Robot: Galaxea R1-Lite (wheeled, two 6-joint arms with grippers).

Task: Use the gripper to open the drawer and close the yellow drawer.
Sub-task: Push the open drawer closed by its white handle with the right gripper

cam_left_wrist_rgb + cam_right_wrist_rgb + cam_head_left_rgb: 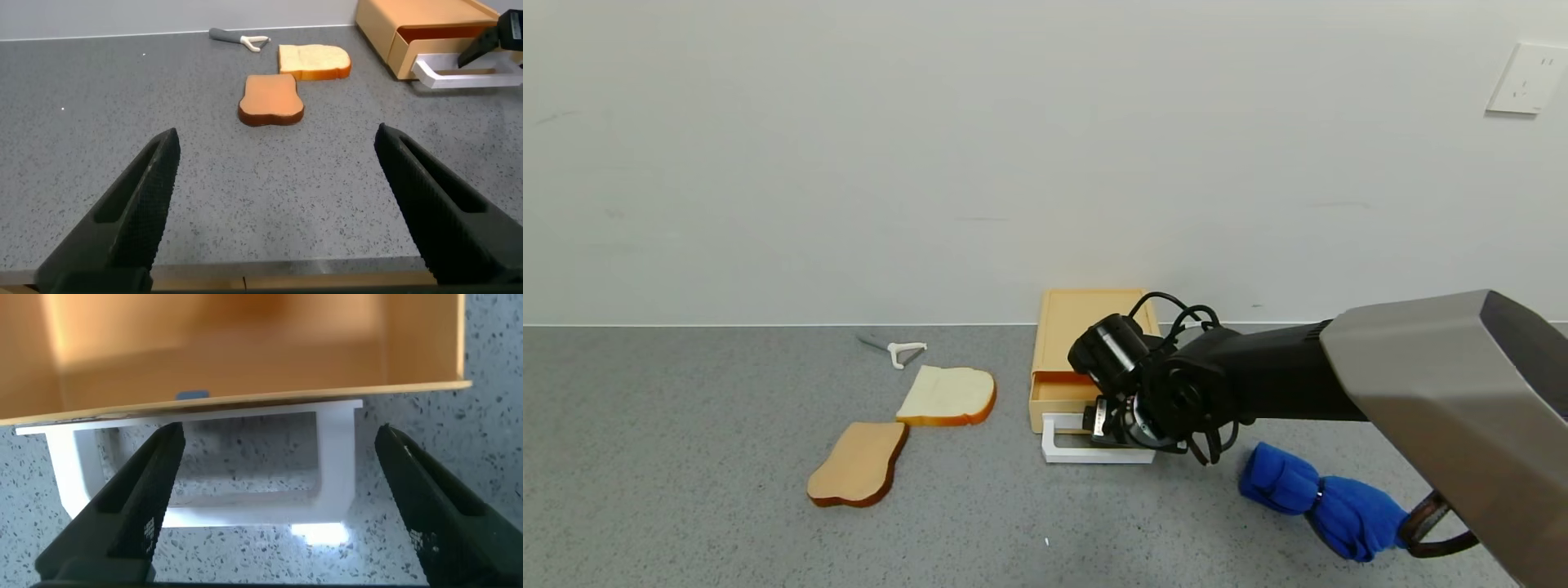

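Observation:
The pale yellow drawer box [1086, 327] stands against the back wall, with its drawer [1058, 402] pulled out a little. The white loop handle [1094, 451] sticks out from the drawer's front. My right gripper [1107, 426] hovers just over the handle, pointing down. In the right wrist view the gripper [278, 434] is open, its fingers [147, 498] either side of the handle [337, 482], and the drawer's inside [245, 351] shows beyond. My left gripper [275, 135] is open and empty over bare table near the front edge. It is out of the head view.
Two bread slices [949, 395] [859, 463] and a grey-handled peeler [900, 349] lie to the left of the drawer. A blue folded umbrella [1327, 500] lies to the right of the handle, under my right arm. The grey table's front edge [270, 273] shows in the left wrist view.

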